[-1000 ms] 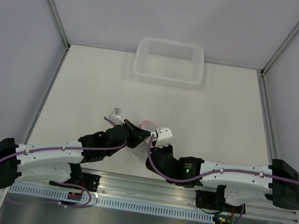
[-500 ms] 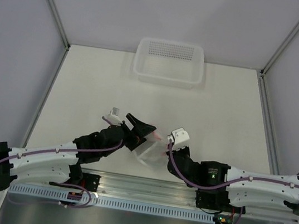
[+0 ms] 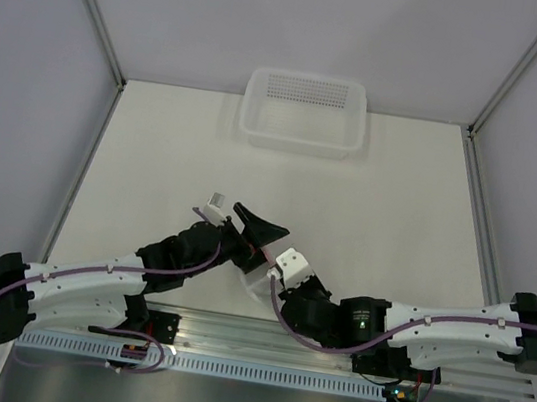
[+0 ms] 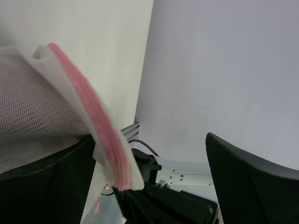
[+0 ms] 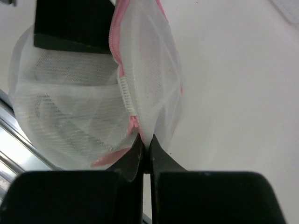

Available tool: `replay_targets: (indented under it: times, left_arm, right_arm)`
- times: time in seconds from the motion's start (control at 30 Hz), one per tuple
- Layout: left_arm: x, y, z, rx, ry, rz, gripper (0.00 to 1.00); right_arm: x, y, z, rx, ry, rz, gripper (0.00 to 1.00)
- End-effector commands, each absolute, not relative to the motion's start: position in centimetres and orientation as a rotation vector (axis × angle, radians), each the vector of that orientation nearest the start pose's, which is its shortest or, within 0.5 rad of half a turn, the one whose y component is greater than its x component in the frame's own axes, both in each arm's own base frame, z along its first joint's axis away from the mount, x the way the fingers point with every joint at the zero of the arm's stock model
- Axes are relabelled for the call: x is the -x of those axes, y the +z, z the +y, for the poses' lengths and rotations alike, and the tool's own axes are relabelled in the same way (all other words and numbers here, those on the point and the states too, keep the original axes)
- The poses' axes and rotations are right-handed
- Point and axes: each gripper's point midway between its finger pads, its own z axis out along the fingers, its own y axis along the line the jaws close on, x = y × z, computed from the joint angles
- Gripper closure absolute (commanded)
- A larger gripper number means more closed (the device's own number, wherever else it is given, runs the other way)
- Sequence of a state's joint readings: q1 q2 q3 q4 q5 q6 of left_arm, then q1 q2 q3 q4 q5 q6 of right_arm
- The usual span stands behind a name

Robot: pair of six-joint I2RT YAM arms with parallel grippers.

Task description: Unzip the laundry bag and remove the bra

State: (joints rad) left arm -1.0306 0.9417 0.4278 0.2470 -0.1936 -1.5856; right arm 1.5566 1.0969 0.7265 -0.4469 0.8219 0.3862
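Top external first: finding the laundry bag [image 3: 254,280] low near the front edge of the table [image 3: 156,144], caught between the left gripper [image 3: 262,228] and the right gripper [image 3: 270,274], well apart from the clear plastic basket [image 3: 300,137] at the far side. Not making out either grip from up here. Moving to the left wrist: looking at white mesh and a band of pink zipper trim [image 4: 96,116] draping over one black finger [image 4: 42,177], the other finger [image 4: 252,177] standing well clear, wall and part of the right arm showing in the gap. Judging the left gripper [image 4: 148,140] released, propping the bag rather than pinching it. Turning to the right wrist: watching the right gripper [image 5: 145,142] clenching on the bag's pink zipper seam at its lower end, fingertips nearly meeting. Probably pinching the pull, though not telling the tab apart from the fabric. Seeing a black block [image 5: 70,23], likely a left finger, lying against the bag's upper part. Catching only grey shapes through the mesh, so not confirming the bra. Reading this as the unzipping step, no opening showing yet. Needing next a steady drag of the pull along the curved trim, the left side bracing the bag against that drag, perhaps pinching the mesh first.
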Motion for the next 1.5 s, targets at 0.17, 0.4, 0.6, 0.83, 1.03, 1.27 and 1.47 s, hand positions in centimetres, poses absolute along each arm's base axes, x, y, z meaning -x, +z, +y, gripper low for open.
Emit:
replay_targets:
  times: [0.17, 0.4, 0.6, 0.83, 1.03, 1.27, 1.47]
  left_arm:
    - [-18.3, 19.4, -30.2, 0.800, -1.650, 2.032, 0.70]
    - [-18.5, 18.7, -29.9, 0.774, -1.619, 2.039, 0.98]
    - [-20.3, 18.8, -27.5, 0.893, -1.552, 1.891, 0.98]
    - [-22.1, 19.8, -23.7, 1.079, -1.428, 1.705, 0.98]
    - [-21.8, 20.6, -24.4, 1.134, -1.492, 1.636, 0.98]
    - [-20.9, 20.9, -25.3, 1.147, -1.562, 1.606, 0.98]
    - [-20.3, 21.1, -25.0, 1.141, -1.572, 1.601, 0.98]
  right_arm:
    - [-11.2, 16.6, 26.8, 0.854, 0.131, 1.811, 1.00]
    - [-12.2, 18.2, 25.4, 0.733, 0.088, 1.799, 1.00]
    - [-12.6, 20.7, 24.6, 0.559, 0.137, 1.826, 0.02]
    - [-11.8, 22.2, 26.4, 0.377, 0.415, 1.854, 0.02]
    - [-10.5, 22.5, 29.9, 0.193, 0.772, 1.818, 0.07]
    - [-9.5, 20.8, 32.5, 0.023, 1.043, 1.807, 0.34]
    - [-9.5, 19.0, 32.2, -0.107, 1.161, 1.796, 0.45]
